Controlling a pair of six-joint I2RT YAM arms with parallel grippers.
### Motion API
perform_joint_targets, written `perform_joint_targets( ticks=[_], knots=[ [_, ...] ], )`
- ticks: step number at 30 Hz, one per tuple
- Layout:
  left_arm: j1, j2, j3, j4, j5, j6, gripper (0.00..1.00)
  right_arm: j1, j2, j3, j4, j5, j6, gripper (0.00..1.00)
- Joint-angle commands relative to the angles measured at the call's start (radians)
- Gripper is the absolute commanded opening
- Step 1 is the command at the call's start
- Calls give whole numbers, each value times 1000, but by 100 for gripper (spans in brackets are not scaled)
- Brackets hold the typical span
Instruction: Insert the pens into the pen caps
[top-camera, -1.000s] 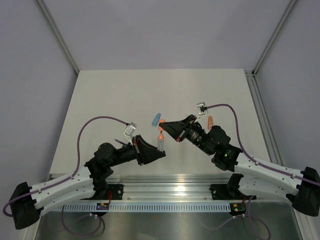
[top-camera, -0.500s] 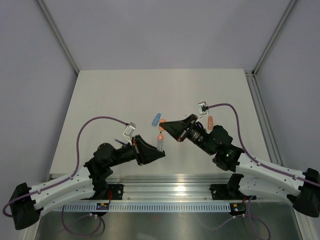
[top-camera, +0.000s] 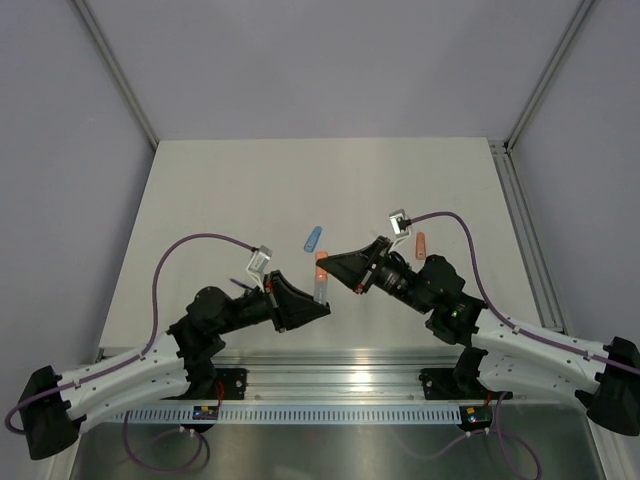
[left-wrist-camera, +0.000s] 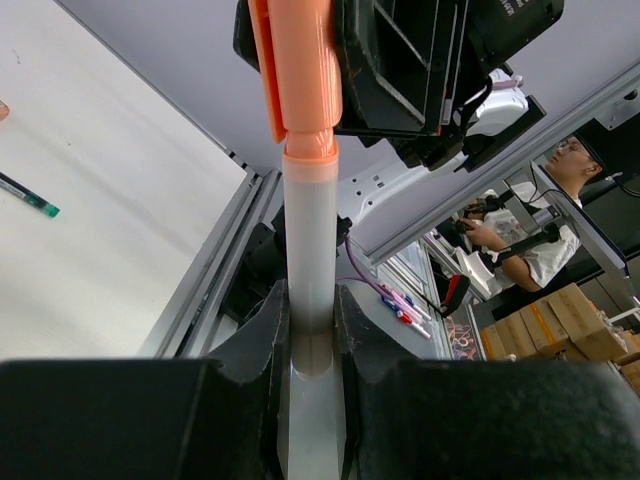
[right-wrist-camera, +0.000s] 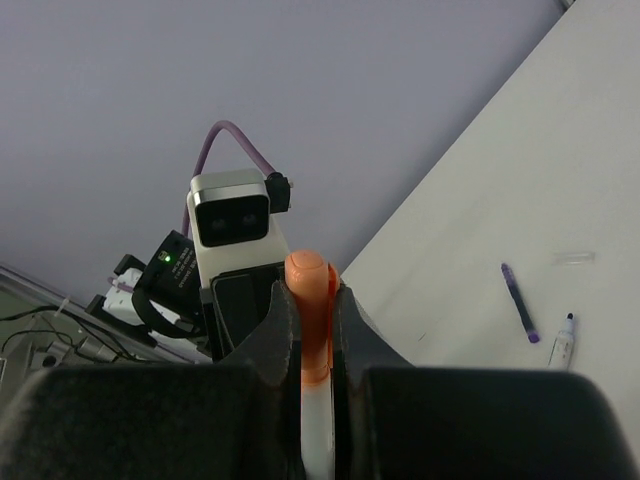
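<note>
Right in the middle of the capping step. Pinching the clear pen (left-wrist-camera: 310, 230) low on its barrel with the left gripper (left-wrist-camera: 312, 310), jaws pressed tight on it, tip pointing up and away. Just past those jaws, meeting the orange cap (left-wrist-camera: 297, 60), its mouth sitting on the pen's orange collar. Squeezing that cap from both sides with the right gripper (right-wrist-camera: 312, 310), jaws close together on it. Looks started. Cannot tell if it is pushed all the way on.

Next, probably: push pen and cap straight together along the pen's line, with no wobble, until snug. Then let go with one side only and lay the capped pen down.

Reaching in from the two near corners, elbows low, wrists tipped toward each other. Meeting nose to nose above the table (top-camera: 250, 190), not resting on it.

Farther out, lying loose: a blue cap (top-camera: 313, 238) just beyond the meeting tips, and a thin dark pen (left-wrist-camera: 25, 195) with a purple end off to the left gripper's left. So more pens left to do.
</note>
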Motion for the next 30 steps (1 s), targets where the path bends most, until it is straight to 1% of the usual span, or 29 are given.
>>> perform_joint_targets(
  ticks=[1,7,15,22,30],
  knots=[
    [-5,6,54,44,-7,31,0,8,-31,-22,83,-79,10,1],
    [-4,23,95,55,10,52,0,8,-70,-65,89,-128,18,1],
    [-5,50,190,53,12,109,0,12,-53,-77,116,-206,56,1],
    [-5,64,230,70,-4,130,0,46,-107,-100,77,-166,42,0],
    [-4,60,296,-3,-37,204,0,124,-119,-123,-28,-119,15,0]
  ],
)
